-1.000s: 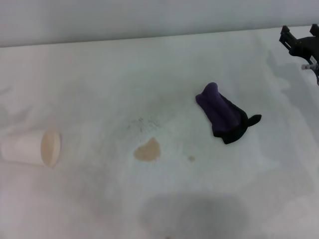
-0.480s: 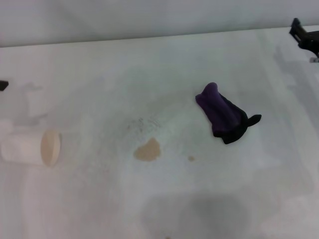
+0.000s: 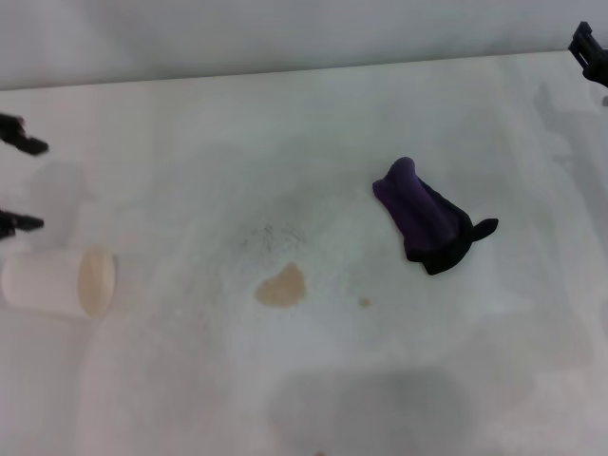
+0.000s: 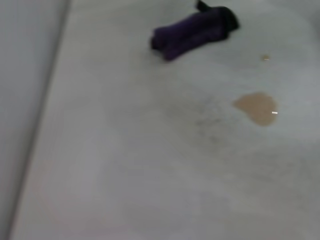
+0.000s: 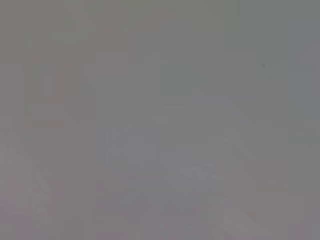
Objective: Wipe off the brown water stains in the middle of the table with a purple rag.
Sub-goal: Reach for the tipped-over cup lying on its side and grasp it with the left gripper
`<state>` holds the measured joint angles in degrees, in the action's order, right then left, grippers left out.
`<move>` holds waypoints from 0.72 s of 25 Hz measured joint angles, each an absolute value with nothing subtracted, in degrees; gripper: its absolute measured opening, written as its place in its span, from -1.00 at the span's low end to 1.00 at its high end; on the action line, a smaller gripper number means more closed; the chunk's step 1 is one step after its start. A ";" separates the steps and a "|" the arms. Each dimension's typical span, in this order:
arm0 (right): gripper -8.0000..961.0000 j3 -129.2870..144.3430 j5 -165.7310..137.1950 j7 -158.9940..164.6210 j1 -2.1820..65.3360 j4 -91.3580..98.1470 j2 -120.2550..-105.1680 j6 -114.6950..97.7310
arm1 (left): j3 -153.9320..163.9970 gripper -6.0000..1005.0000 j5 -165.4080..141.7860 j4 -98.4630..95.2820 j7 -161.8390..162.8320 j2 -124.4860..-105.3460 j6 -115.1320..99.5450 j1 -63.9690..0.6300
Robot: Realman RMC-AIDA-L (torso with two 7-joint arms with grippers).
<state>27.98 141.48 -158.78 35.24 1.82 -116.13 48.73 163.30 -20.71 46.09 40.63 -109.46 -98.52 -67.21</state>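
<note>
Your left end effector (image 3: 17, 185) has entered the head view at the left edge of the table (image 3: 190, 380), its two dark fingertips spread apart just above the toppled paper cup (image 3: 59, 281); a second ago it was out of view. Your right end effector (image 3: 591, 46) has withdrawn toward the far right corner, leaving only a small dark part visible.

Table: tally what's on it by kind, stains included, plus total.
Purple rag: 1
White paper cup, lying on its side: 1
Brown water stains: 2, the blotch and a small dot
Grey speckled smudge: 1
Total on the table: 5
</note>
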 joint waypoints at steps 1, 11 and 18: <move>0.73 27.93 141.50 -158.76 35.42 1.90 -116.12 48.72 | 163.30 0.77 -22.17 46.19 40.41 -110.35 -98.17 -67.63; 0.73 27.36 141.51 -158.73 35.88 2.27 -115.79 48.49 | 163.30 0.77 -29.46 48.75 40.64 -117.81 -91.55 -70.02; 0.73 27.33 141.51 -158.73 35.54 2.46 -115.75 48.74 | 163.26 0.77 -30.29 47.35 43.11 -118.53 -90.97 -69.19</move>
<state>27.33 141.51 -158.73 35.54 2.46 -115.75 48.74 163.26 -30.29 47.35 43.11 -118.53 -90.97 -69.19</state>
